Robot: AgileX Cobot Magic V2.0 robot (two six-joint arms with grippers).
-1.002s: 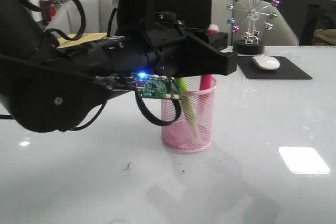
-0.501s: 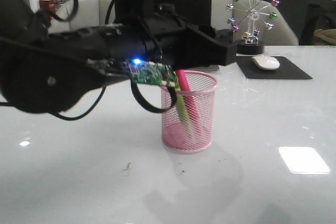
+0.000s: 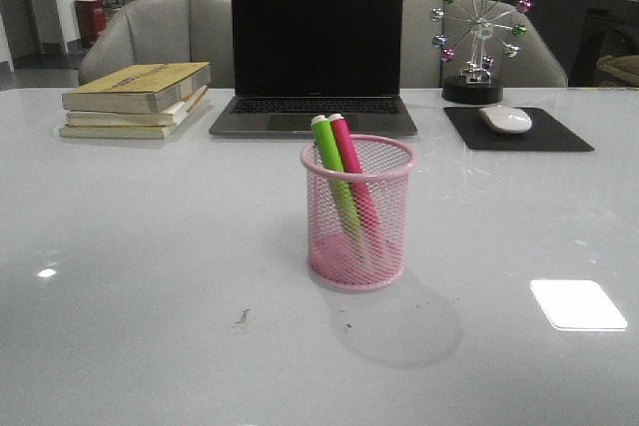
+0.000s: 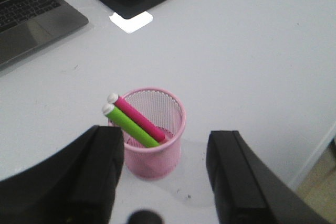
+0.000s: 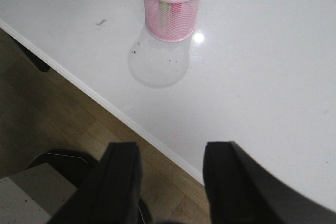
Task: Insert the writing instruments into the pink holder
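The pink holder [image 3: 357, 214] stands upright in the middle of the white table. A lime green pen [image 3: 334, 179] and a pink-magenta pen [image 3: 355, 183] lean side by side inside it, tops above the rim. In the left wrist view the holder [image 4: 152, 145] sits below and between the fingers of my left gripper [image 4: 168, 148], which hangs open above it and holds nothing. In the right wrist view the holder [image 5: 173, 9] is far off, and my right gripper [image 5: 170, 158] is open and empty over the table's front edge. Neither gripper's fingers show in the front view.
A laptop [image 3: 315, 52] stands open behind the holder. A stack of books [image 3: 135, 97] lies at the back left. A white mouse [image 3: 506, 119] on a black pad [image 3: 519, 132] and a small ferris-wheel ornament [image 3: 477, 32] are at the back right. Wooden floor [image 5: 68, 114] shows beyond the table edge.
The left arm that filled the front view has lifted up and mostly out of it. The pink-magenta pen, held above the holder a second ago, now rests inside beside the green one.
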